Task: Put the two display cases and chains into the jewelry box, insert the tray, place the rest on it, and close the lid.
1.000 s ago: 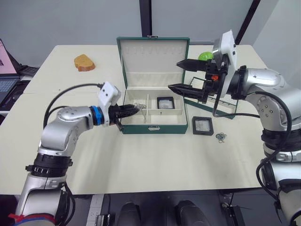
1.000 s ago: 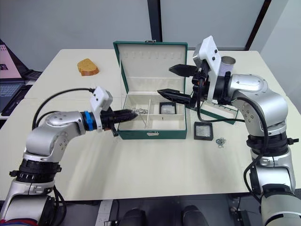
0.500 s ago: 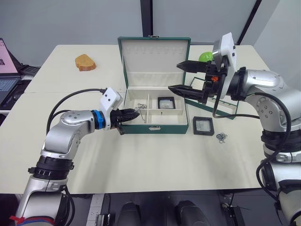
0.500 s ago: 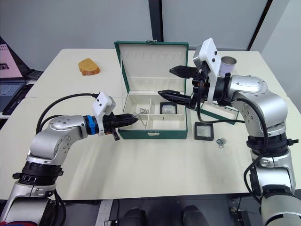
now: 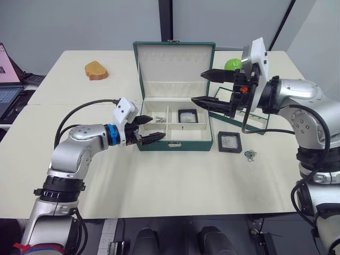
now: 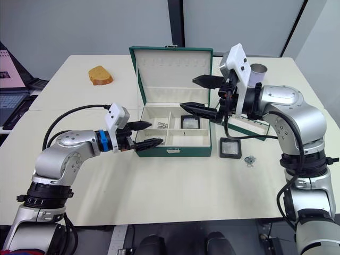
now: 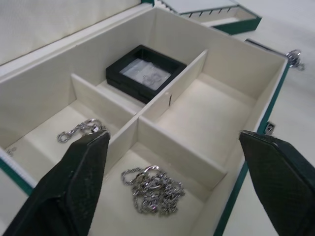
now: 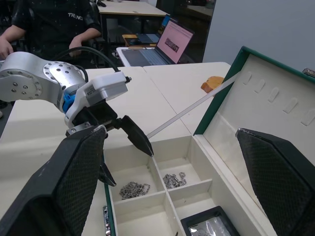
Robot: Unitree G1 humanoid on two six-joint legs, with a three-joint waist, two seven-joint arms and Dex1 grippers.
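Left pincer [image 5: 147, 129] hung at the box's 9 o'clock corner, fingers spread and empty, tips over the front-left cell. Judged: placed there to let a chain go or back off after a drop, since a bunched chain [image 7: 152, 189] lay in that cell right under it.

Jewelry box [image 5: 175, 144] sat mid-bench, lid [image 5: 173, 69] propped upright at 12 o'clock so both arms could reach in. A second chain [image 7: 78, 130] lay in the rear-left cell. One display case [image 5: 187, 116] lay flat in the rear-right cell.

At the box's 3 o'clock, on the bench [image 5: 159, 180]: the other display case [image 5: 229, 141], and just beyond it a loose chain [image 5: 249, 154]. Both not yet packed.

Right pincer [image 5: 204, 86] hovered above the box's right edge, fingers wide apart, holding nothing. Judged: parked high to stay out of the left arm's way.

Tray [image 5: 234, 114] rested behind the right arm at about 2 o'clock, part hidden.

Far: a brown lump [image 5: 95, 70] at 10 o'clock; a laptop [image 8: 156, 48] on another desk. A seated person's dark shirt [image 8: 54, 24] bore pale lettering, too small to be sure of.
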